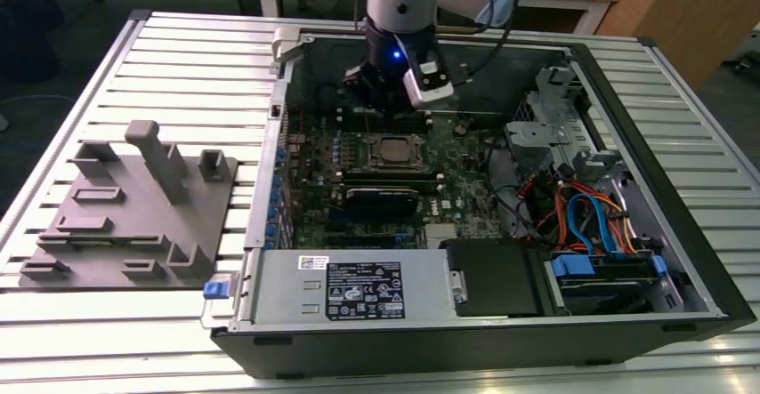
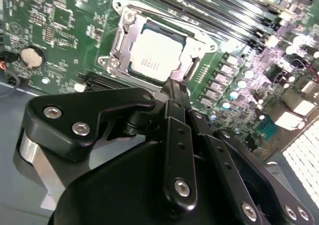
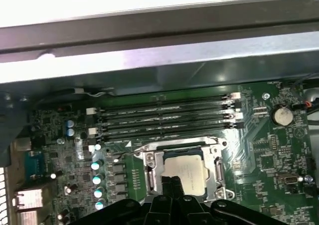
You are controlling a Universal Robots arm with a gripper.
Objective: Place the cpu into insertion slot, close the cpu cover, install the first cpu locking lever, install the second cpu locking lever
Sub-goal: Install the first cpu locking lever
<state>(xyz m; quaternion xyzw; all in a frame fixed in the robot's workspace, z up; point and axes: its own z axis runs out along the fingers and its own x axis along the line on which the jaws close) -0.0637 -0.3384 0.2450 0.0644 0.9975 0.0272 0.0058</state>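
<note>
the cpu [image 2: 153, 55], one only, lay in the insertion slot [image 2: 128, 69], framed by the one cpu cover [image 2: 121, 42]; we saw the gripper [image 2: 174, 87], fingers pressed together, holding nothing, tips just beside that cover's edge.

The cpu [image 2: 154, 56], a small square chip with a dull silvery-grey top, lies flat and level in the insertion slot [image 2: 139, 75], whose dark edge shows as a thin margin around it. The slot sits in the green board just beside the row of long black memory slots [image 3: 164, 121]. The cpu cover [image 2: 121, 41], a thin silvery metal frame, lies flat over the slot, the chip's top showing through its square window.
</note>
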